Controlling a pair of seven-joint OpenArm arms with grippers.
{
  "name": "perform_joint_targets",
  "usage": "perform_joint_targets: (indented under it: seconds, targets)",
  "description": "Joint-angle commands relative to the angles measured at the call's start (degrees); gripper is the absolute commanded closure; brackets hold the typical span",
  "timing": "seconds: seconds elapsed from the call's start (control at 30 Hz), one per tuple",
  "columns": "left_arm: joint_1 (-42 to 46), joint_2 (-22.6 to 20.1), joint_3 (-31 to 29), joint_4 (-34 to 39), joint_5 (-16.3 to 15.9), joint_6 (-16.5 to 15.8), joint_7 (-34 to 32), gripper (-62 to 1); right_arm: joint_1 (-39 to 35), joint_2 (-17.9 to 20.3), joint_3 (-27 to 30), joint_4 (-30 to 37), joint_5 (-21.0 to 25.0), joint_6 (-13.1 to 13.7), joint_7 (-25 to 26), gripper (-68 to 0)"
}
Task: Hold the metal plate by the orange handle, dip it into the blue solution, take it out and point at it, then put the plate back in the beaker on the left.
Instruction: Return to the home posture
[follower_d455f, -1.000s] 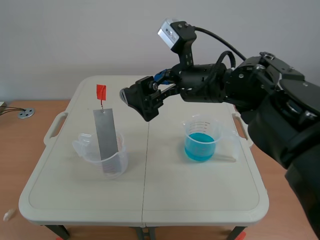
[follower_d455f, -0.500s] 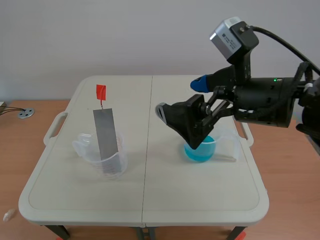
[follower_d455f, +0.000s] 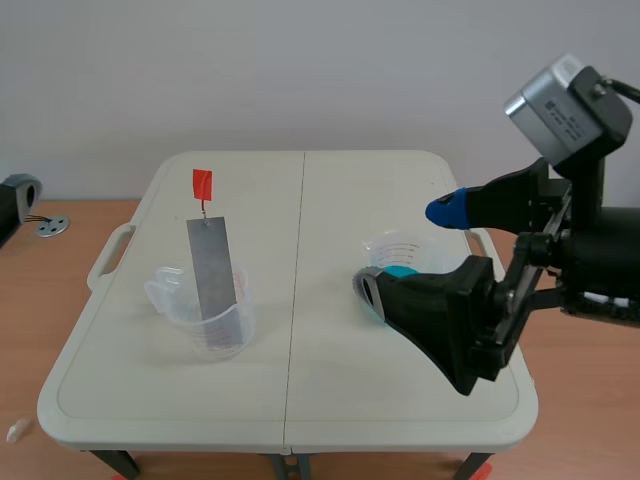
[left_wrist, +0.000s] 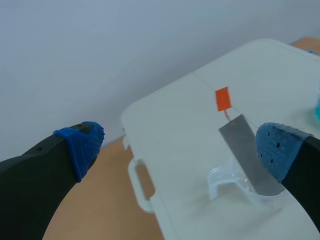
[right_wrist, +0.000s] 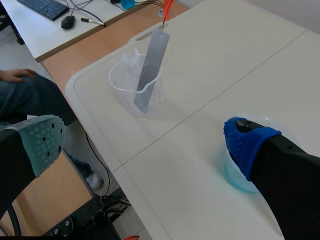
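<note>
Scene view is showing the pale folding table (follower_d455f: 300, 200) standing on a brown, wood-coloured desk top before a plain light wall. In the left wrist view the left gripper (left_wrist: 180, 146) is hanging wide open and holding nothing, off the table's end, with the metal plate (follower_d455f: 212, 268) ahead of it and well apart. The plate is leaning upright in the left beaker (follower_d455f: 205, 310), a clear one, and the orange handle (follower_d455f: 202, 184) is sticking up above the plate's top edge. Right of the table's middle seam, the right beaker (follower_d455f: 400, 262) is holding the blue solution (follower_d455f: 400, 271). The right gripper (follower_d455f: 408, 250) is hovering just above and in front of that beaker, its fingers spread wide and gripping nothing, well apart from the plate. Both beakers are carrying printed scale lines, too small to read. In the right wrist view a keyboard (right_wrist: 45, 7) and a mouse (right_wrist: 68, 21) are lying on a white desk beyond the table, and a person's hand (right_wrist: 17, 75) is resting on a leg in jeans.
</note>
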Motion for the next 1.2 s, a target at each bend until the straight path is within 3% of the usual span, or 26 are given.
perform_joint_targets:
  seconds: [0.0,0.1,0.23,0.37,0.53,1.17]
  targets:
    - [-1.11,0.24,2.34,0.59,0.37,0.26,-0.7,-62.3,-1.07,0.17,1.79,1.6,0.83,0.22,0.87,-66.4]
    - [-3.65,0.24,8.13,0.59,3.56,0.42,-1.36,-62.3,-4.2,0.17,4.2,3.21,0.81,0.42,1.38,-66.3]
    - [-6.8,0.26,15.82,0.63,7.48,3.87,-1.92,-62.3,-6.64,0.17,6.19,4.0,0.59,0.42,2.62,-66.3]
    - [-9.25,0.24,22.53,0.63,8.76,7.78,-1.88,-62.3,-6.88,0.17,6.56,4.0,-0.7,0.42,2.6,-66.3]
    - [-11.43,0.28,28.46,0.61,10.03,8.31,-1.27,-62.3,-6.86,0.17,6.56,4.0,-2.01,0.42,2.58,-66.3]
    - [-11.63,1.38,31.1,-0.52,10.03,8.28,0.63,-62.3,-6.73,0.15,6.56,4.0,-5.03,0.37,2.56,-66.4]
